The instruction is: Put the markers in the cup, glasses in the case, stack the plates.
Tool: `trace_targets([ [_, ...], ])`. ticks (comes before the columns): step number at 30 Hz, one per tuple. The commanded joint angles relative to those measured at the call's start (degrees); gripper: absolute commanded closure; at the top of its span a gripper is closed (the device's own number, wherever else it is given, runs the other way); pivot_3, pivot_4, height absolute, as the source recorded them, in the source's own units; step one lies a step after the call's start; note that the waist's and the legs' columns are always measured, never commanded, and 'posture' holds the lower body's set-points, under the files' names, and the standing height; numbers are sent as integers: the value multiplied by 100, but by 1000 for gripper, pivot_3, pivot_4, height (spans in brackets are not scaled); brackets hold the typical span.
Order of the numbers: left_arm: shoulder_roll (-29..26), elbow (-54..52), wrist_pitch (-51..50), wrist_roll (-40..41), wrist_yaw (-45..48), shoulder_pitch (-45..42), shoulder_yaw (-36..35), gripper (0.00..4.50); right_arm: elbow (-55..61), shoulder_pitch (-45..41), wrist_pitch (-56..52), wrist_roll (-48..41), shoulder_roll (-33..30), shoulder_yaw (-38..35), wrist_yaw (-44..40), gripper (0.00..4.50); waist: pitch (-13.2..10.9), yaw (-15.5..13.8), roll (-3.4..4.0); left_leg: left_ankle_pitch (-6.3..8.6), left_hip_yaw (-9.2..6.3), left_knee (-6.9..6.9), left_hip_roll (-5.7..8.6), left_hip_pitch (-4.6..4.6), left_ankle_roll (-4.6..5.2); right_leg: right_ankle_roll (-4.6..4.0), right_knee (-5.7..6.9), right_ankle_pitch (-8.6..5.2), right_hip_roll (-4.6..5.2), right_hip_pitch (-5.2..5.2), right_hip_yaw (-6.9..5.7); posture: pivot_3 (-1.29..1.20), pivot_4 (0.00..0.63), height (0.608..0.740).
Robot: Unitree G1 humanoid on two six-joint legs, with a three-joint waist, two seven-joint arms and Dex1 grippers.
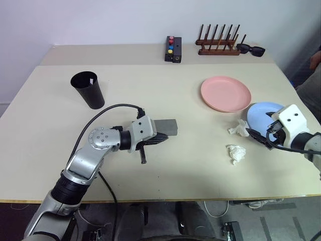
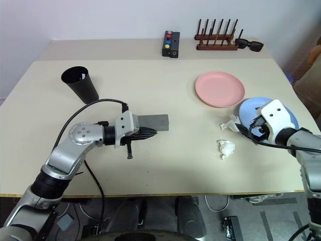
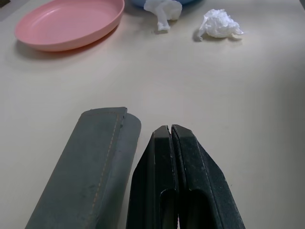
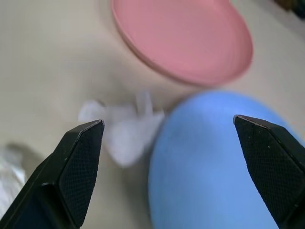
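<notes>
Step in hand, judged: stacking the plates. Right hand (image 4: 169, 143) spread wide, empty, hovering over near edge of blue plate (image 1: 264, 113). Left hand (image 3: 177, 157) pinched fully shut, holding nothing, parked just beside the case (image 1: 167, 126).

Case closed, lying flat mid-surface. Glasses outside it, by the rack. Cup (image 1: 88, 89) upright at far left of surface (image 1: 150, 165), something pale poking inside the rim, probably a marker, too small to tell. Plates look left to do.

Pink plate (image 1: 225, 93) sits beyond blue plate, near but apart, both flat. Two crumpled tissues (image 1: 236, 152) near blue plate; one seems to touch its left edge, other lies apart toward the robot.

Doing it well, as judgement:
- Go for the rim, not the middle. Plate shallow, so slide one finger under the edge, other on top.
- Pick the rim section away from the tissue, else tissue gets pinched along.
- Close firm; thin plastic rim likely to slip or tilt when lifted from one side.
- Lift just clear, carry over pink plate, centre it, lower flat before releasing.
- Watch for plate sliding away on the smooth surface during the scoop.
- Keep left hand parked, well clear of the path.

Clutter at far edge: button box (image 1: 173, 49), rack (image 1: 217, 42), sunglasses (image 1: 250, 49). Not involved.
</notes>
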State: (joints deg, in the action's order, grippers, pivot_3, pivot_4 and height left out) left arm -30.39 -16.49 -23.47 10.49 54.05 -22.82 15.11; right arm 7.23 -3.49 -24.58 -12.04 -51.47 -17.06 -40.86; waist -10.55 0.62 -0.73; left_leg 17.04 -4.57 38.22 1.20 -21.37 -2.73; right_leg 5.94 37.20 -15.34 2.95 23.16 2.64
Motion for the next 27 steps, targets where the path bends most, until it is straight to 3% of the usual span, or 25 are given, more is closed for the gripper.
trace_targets([
  [1,-32,-95,76,-31,-49,-63,-25,4500,-229,-63,174,211,-253,18,-94,68,0,-10,0,0,0,0,1,-2,0,0,-1,0,2,0,0,0,150,735],
  [6,-77,-107,88,-17,-93,-15,-45,4500,-474,-157,462,273,-309,4,-202,68,0,19,0,0,0,0,1,-1,0,0,-2,0,4,0,0,0,150,735],
  [13,-51,-21,110,-14,-134,-74,-52,4500,-837,-934,967,272,43,394,-206,68,-1,42,3,0,3,0,-3,5,0,-2,0,1,-6,1,4,0,150,735],
  [20,-90,202,175,-18,-147,-206,-137,4500,-2359,-2209,1900,772,626,1317,-279,68,-4,37,6,0,4,0,-1,1,-1,-2,-1,2,-2,4,4,0,150,735],
  [27,-161,183,158,8,-172,-197,-197,4500,-4867,-3735,3030,1328,1129,1928,-287,68,-5,57,7,-1,7,-2,0,-2,-2,-6,0,5,0,12,4,0,150,735],
])
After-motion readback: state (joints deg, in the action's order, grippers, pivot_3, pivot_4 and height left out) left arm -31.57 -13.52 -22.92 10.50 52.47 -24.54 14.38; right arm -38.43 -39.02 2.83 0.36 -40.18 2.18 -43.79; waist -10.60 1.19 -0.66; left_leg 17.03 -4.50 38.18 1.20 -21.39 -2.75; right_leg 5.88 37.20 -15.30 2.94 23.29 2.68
